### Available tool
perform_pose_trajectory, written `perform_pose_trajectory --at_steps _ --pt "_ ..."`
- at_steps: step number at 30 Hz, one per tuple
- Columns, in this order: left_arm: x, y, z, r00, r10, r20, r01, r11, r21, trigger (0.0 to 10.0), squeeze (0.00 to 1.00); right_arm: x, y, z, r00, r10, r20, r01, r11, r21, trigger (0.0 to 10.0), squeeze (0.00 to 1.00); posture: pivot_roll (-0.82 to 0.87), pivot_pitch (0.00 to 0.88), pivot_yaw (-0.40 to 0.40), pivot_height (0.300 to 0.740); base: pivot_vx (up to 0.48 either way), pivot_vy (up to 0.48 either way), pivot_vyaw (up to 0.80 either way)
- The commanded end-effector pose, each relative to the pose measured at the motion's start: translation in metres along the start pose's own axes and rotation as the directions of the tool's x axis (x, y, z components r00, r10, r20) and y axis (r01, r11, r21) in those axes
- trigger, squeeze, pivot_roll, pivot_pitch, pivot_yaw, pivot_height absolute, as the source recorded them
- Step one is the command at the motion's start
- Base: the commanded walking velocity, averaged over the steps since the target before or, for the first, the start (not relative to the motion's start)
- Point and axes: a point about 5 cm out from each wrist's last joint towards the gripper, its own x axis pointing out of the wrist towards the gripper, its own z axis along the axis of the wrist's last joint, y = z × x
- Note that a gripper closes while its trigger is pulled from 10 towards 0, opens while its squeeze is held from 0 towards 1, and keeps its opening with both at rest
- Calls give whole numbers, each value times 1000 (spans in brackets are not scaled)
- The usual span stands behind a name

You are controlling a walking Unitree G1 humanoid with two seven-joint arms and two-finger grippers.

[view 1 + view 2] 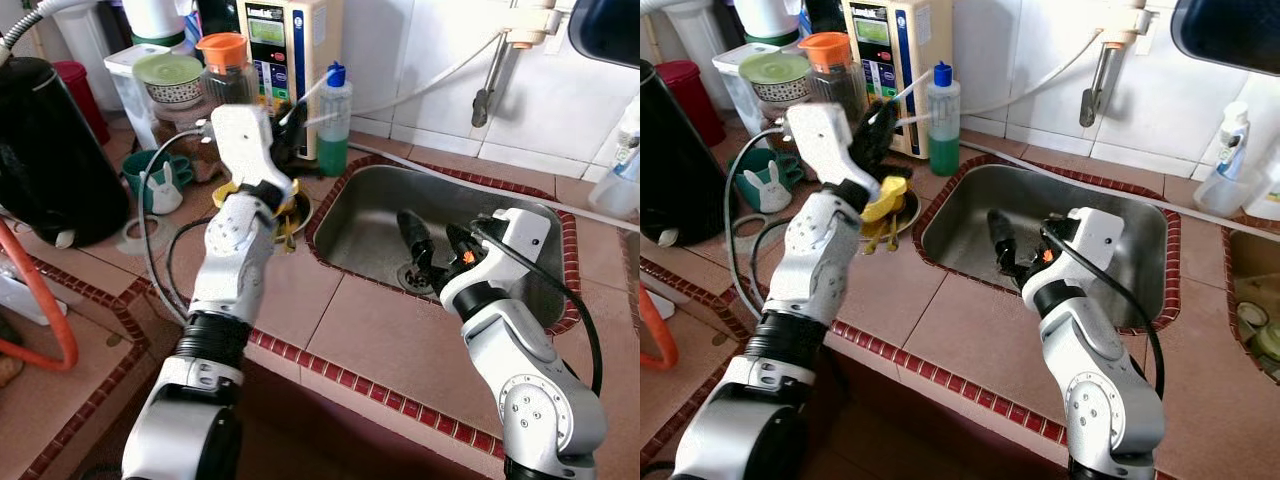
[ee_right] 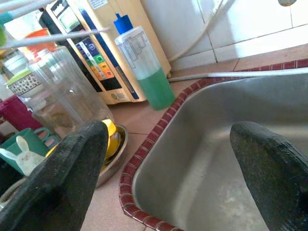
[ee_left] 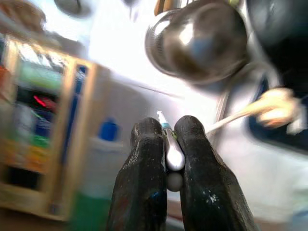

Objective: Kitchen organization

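Observation:
My left gripper (image 1: 288,128) is raised above the counter, left of the sink, in front of the beige water purifier (image 1: 282,50). It is shut on two thin white sticks, one with a teal tip (image 3: 172,153), perhaps a toothbrush, which slants up toward the soap bottle (image 1: 333,118). Below it a small metal bowl holds yellow things (image 1: 886,194). My right gripper (image 1: 437,250) hangs open above the steel sink (image 1: 372,205), holding nothing; its fingers (image 2: 72,163) stand wide apart.
A black kettle (image 1: 50,150), a green mug with a white bunny (image 1: 160,186) and a clear jar with an orange lid (image 1: 225,58) crowd the counter's back left. A spray bottle (image 1: 1227,158) stands right of the sink. The tap (image 1: 1098,85) hangs above it.

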Motion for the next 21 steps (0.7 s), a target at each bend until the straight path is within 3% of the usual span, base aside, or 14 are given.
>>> perform_pose_trajectory --at_steps 1,2,3,4,7,8,13,16,21 --pt "0 -10 -2 998 -56 -32 48 975 -219 314 0 3 4 3 1000 6 30 -9 994 113 10000 0 57 8 35 740 0 0 0" --pt "-1 -14 -5 995 -82 -48 63 950 -304 314 0 3 4 3 999 3 34 -8 989 149 10000 0 57 8 35 740 0 0 0" --pt "-3 -16 -10 993 -97 -61 65 914 -400 2745 0 4 1 3 999 -18 40 10 983 181 10000 0 55 10 35 740 0 0 0" --pt "-7 -18 -16 989 -121 -88 64 874 -482 2471 0 4 -2 4 998 -36 50 25 978 205 10000 0 55 10 35 740 0 0 0" --pt "-15 -23 -26 979 -160 -130 52 801 -596 3098 0 5 -7 7 995 -62 73 41 964 264 10000 0 49 13 36 740 0 0 0" --pt "-20 -25 -29 974 -173 -148 35 757 -653 3608 0 7 -10 10 992 -80 94 47 950 309 10000 0 51 14 35 740 0 0 0" --pt "-28 -30 -33 954 -229 -194 10 671 -741 3686 0 14 -19 11 985 -134 112 79 916 394 10000 0 62 21 27 740 0 0 0" --pt "-32 -33 -35 945 -251 -209 7 654 -756 3922 0 18 -17 9 986 -132 97 87 923 375 10000 0 62 24 25 740 0 0 0" --pt "-37 -45 -37 925 -308 -221 21 622 -783 4275 0 23 -5 5 994 -74 81 31 899 437 10000 0 61 25 23 740 0 0 0"
